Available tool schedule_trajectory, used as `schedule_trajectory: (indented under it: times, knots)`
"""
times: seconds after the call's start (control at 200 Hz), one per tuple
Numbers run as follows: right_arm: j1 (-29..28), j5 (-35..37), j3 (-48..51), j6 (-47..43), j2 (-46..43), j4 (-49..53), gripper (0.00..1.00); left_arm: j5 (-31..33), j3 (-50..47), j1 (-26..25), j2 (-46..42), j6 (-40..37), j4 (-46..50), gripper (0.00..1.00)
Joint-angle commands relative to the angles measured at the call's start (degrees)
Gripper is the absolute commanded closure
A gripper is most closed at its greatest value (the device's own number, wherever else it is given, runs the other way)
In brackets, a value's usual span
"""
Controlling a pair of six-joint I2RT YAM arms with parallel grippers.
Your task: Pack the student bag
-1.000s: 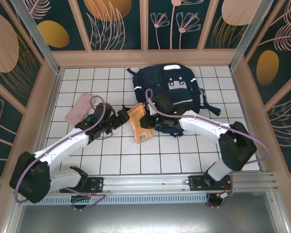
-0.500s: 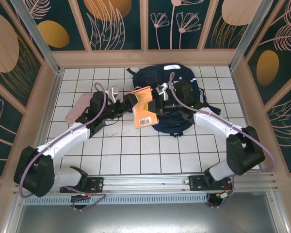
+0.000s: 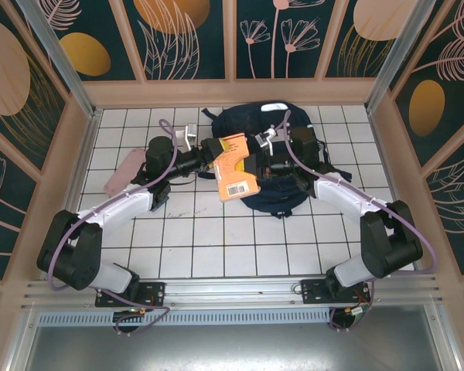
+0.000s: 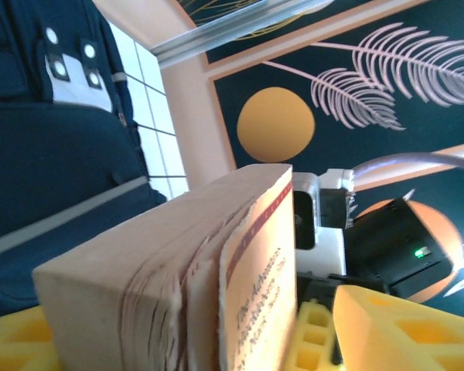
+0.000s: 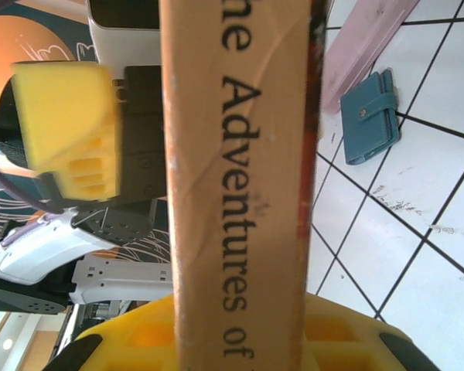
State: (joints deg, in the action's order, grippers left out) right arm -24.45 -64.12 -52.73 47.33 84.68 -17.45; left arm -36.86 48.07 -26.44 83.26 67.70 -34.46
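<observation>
The student bag (image 3: 282,127) lies at the back of the tiled floor, navy with white patches; its front also shows in the left wrist view (image 4: 54,154). An orange paperback book (image 3: 233,166) hangs in the air over the bag's left edge, between both grippers. My right gripper (image 3: 257,158) is shut on the book's spine end (image 5: 240,193), a yellow pad on each side. My left gripper (image 3: 206,157) comes from the left. The book's fanned page edge (image 4: 162,263) sits between its yellow fingers (image 4: 394,325), which are still open around it.
A pink pouch (image 3: 124,170) lies on the tiles at the left, under the left arm. Next to it, the right wrist view shows a small teal wallet (image 5: 371,116). Wooden walls with painted panels close in the floor on three sides.
The right gripper lifted the book off the tiles and carried it up toward the bag. The left gripper followed, opened wide, then closed in on the book's left end.
</observation>
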Motion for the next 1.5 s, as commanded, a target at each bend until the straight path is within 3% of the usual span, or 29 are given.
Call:
schedule_trajectory:
  times: [0.0,0.065,0.13,0.22,0.31,0.44,0.591,0.701,0.821,0.926,1.036,1.186,1.491]
  knots:
    - [1.0,-2.4,-0.4,0.9,-0.2,-3.2,0.81,-2.0,1.8,0.2,0.3,0.3,-5.1,0.51]
    - [1.4,-1.1,-1.1,-1.0,-0.1,-0.1,0.78,-1.0,1.9,0.2,0.1,0.4,-4.1,0.65]
    - [1.5,2.1,-2.2,-5.2,-0.3,6.0,0.69,0.4,2.1,0.2,-0.3,0.4,-2.3,0.76]
    - [1.5,7.3,-3.5,-11.0,-1.2,12.8,0.50,3.3,3.4,0.3,-0.5,-0.7,4.3,0.83]
    - [1.5,13.8,-4.7,-15.9,-1.9,18.2,0.39,6.5,4.4,0.2,-0.9,-1.8,10.1,0.89]
    - [1.0,26.0,-4.5,-22.6,-3.8,21.6,0.19,16.0,6.9,0.2,-2.1,-3.1,24.0,0.89]
    - [-2.5,44.7,-4.3,-32.3,-6.1,21.3,0.04,25.1,9.8,0.4,-2.8,-1.9,33.9,0.86]
    - [-6.5,55.9,-2.5,-39.3,-7.7,15.1,0.04,27.9,12.7,0.6,-1.8,0.4,39.7,0.81]
    - [-8.8,60.1,3.2,-48.1,-10.3,4.2,0.04,30.1,15.6,1.0,-1.1,3.2,45.3,0.80]
    - [-9.1,56.3,8.1,-56.3,-13.2,-2.7,0.06,27.7,16.4,2.4,-0.7,4.8,46.0,0.78]
    - [-9.4,52.4,9.3,-64.5,-13.9,-1.1,0.08,25.2,19.0,3.9,0.2,3.4,48.8,0.77]
    - [-12.9,54.9,12.1,-75.0,-13.9,-1.7,0.12,21.7,20.2,5.8,1.2,3.8,49.7,0.79]
    - [-20.4,61.1,17.1,-87.3,-9.1,-19.0,0.14,19.1,20.7,6.6,4.2,4.8,48.5,0.82]
